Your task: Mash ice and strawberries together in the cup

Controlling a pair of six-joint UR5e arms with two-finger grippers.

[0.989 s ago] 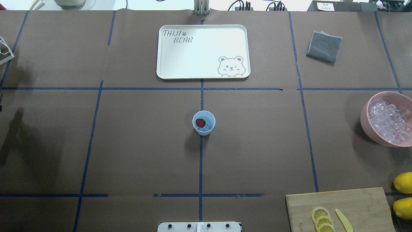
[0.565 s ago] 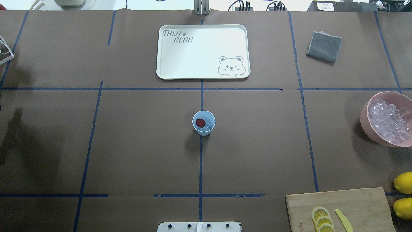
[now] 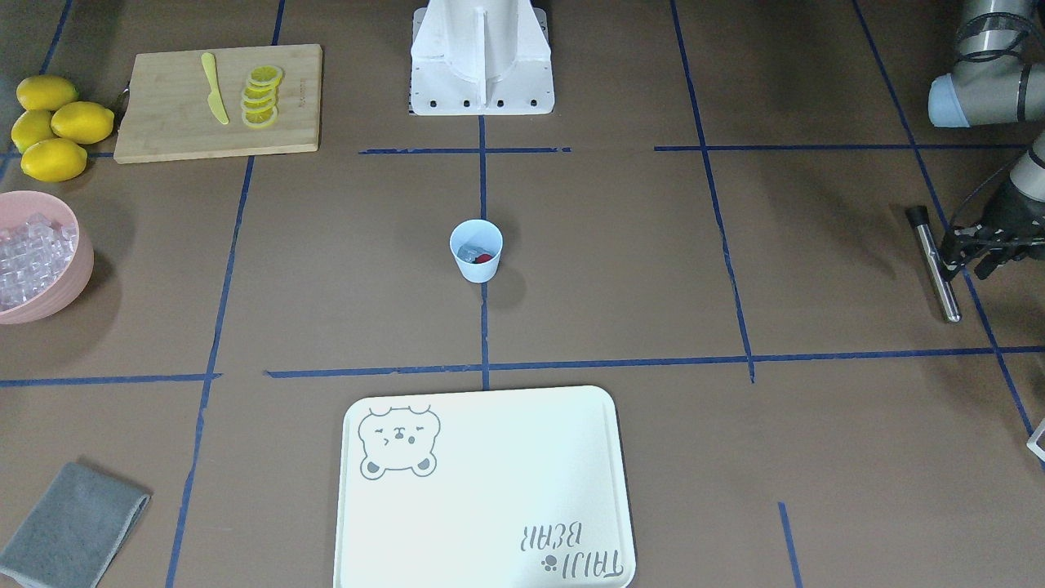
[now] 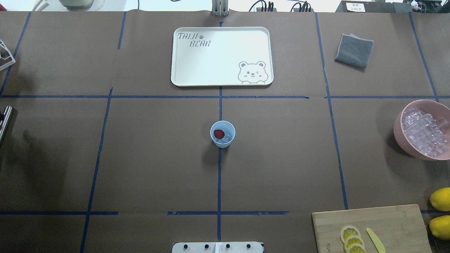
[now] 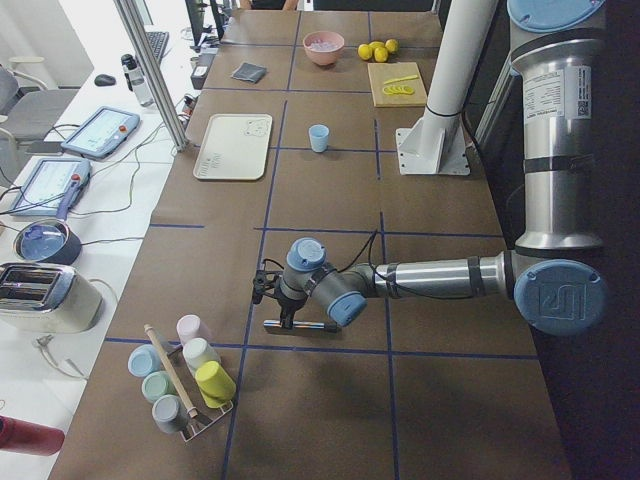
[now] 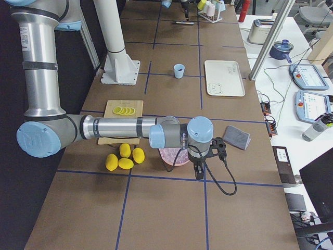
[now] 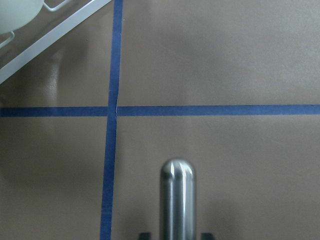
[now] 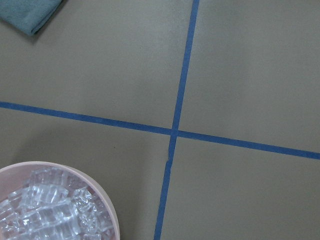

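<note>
The pale-blue cup (image 4: 222,133) stands upright at the table's middle, on a blue tape line. In it lie the red strawberry (image 4: 219,133) and a few clear ice cubes (image 4: 227,138). They also show in the front view, the strawberry (image 3: 484,258) beside the ice (image 3: 469,250). My left gripper (image 3: 951,251) is far off at the table's left end, opening over a steel rod (image 3: 935,265) that lies on the paper. The rod's tip (image 4: 5,121) shows at the overhead view's left edge. My right gripper (image 6: 197,169) hangs beside the pink bowl; I cannot tell whether it is open or closed.
A pink bowl (image 4: 398,130) full of ice sits at the right edge. A white bear tray (image 4: 182,79) lies behind the cup, a grey cloth (image 4: 354,50) at the back right. A cutting board (image 4: 393,218) holds lemon slices and a yellow knife, with lemons (image 4: 441,199) beside it. A cup rack (image 5: 185,375) stands past the left arm.
The steel rod's tip has come into the overhead view at the left edge, where only shadow lay before. The cup and its contents have not moved.
</note>
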